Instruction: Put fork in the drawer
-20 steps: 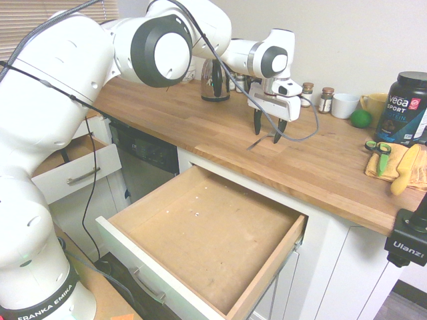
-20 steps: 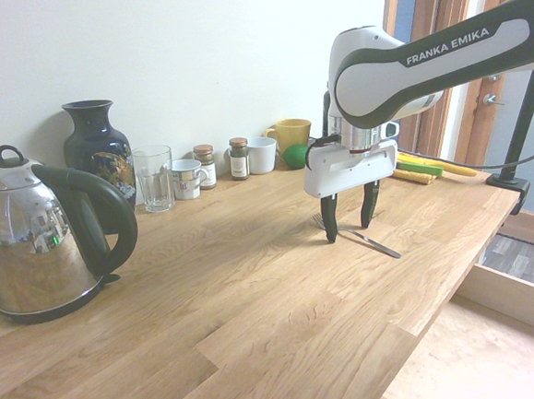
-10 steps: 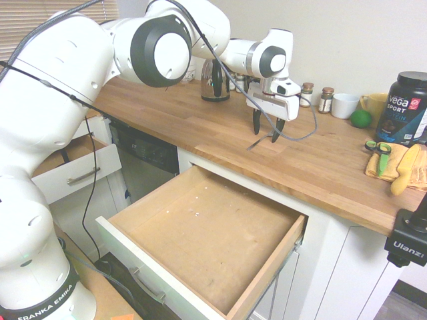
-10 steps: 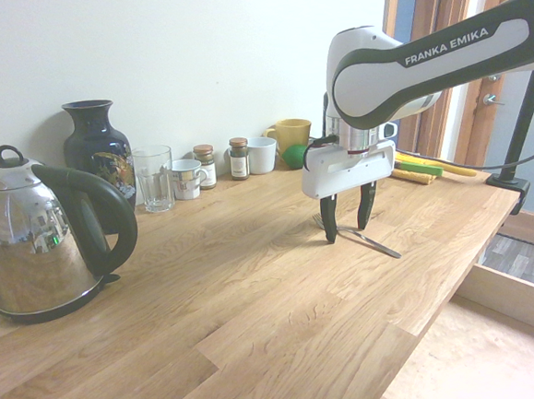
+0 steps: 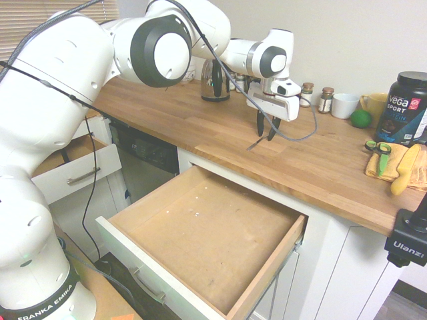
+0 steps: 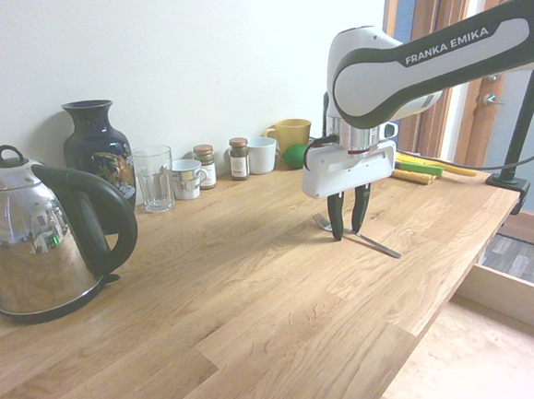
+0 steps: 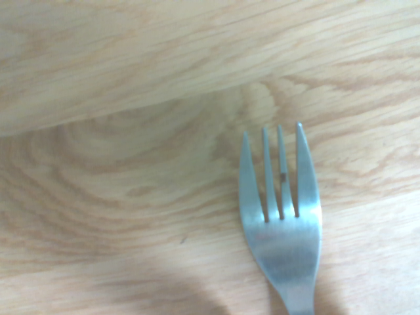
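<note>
Near the front edge of the worktop (image 5: 220,127), above the open drawer (image 5: 207,240), the fork (image 6: 361,238) lies flat on the wood. The gripper (image 6: 348,228) points straight down over its neck, one finger on each side, narrowly apart. Whether the fingers already touch the metal, I cannot tell. In the wrist view the tines (image 7: 279,177) lie on the wood.

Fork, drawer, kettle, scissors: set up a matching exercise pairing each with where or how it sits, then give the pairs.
1. fork
2. drawer
3. kettle
4. scissors

A. pulled open, nothing visible inside
B. on the yellow cloth
C. flat on the counter, under the claw
D. beside the dark vase

Pairs: 1-C, 2-A, 3-D, 4-B
</note>
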You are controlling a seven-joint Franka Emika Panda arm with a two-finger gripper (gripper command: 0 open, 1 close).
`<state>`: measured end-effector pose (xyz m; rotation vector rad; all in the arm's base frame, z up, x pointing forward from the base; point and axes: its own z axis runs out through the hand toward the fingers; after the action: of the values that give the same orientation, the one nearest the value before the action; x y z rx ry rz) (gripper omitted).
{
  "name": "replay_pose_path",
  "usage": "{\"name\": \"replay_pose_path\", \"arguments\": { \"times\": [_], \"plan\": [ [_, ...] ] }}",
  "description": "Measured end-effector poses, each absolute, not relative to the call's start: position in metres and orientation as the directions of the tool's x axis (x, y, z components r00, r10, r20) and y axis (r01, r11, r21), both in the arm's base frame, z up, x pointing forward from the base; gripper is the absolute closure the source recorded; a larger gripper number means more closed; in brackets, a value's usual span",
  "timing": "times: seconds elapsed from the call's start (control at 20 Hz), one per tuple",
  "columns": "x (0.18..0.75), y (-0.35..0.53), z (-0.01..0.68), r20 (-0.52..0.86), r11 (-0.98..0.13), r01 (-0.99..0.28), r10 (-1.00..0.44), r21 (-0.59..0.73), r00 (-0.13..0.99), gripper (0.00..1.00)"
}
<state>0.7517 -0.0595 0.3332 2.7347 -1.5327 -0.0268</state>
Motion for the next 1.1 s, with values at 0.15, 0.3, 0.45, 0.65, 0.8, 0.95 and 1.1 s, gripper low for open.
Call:
{"name": "replay_pose_path", "arguments": {
  "times": [0.15, 0.3, 0.45, 0.65, 0.8, 0.95, 1.1],
  "plan": [
    [0.752, -0.058, 0.333, -0.016, -0.522, -0.853, -0.853, 0.011, 0.521, 1.00],
    [0.752, -0.055, 0.333, -0.019, -0.523, -0.852, -0.852, 0.009, 0.522, 1.00],
    [0.752, -0.052, 0.333, -0.019, -0.526, -0.851, -0.851, 0.007, 0.525, 1.00],
    [0.752, -0.050, 0.333, -0.019, -0.527, -0.850, -0.850, 0.007, 0.526, 1.00],
    [0.752, -0.050, 0.334, -0.018, -0.527, -0.850, -0.850, 0.006, 0.527, 1.00],
    [0.753, -0.049, 0.335, -0.017, -0.528, -0.849, -0.849, 0.005, 0.528, 1.00],
    [0.753, -0.044, 0.341, -0.013, -0.534, -0.845, -0.845, -0.002, 0.534, 1.00]
  ]
}}
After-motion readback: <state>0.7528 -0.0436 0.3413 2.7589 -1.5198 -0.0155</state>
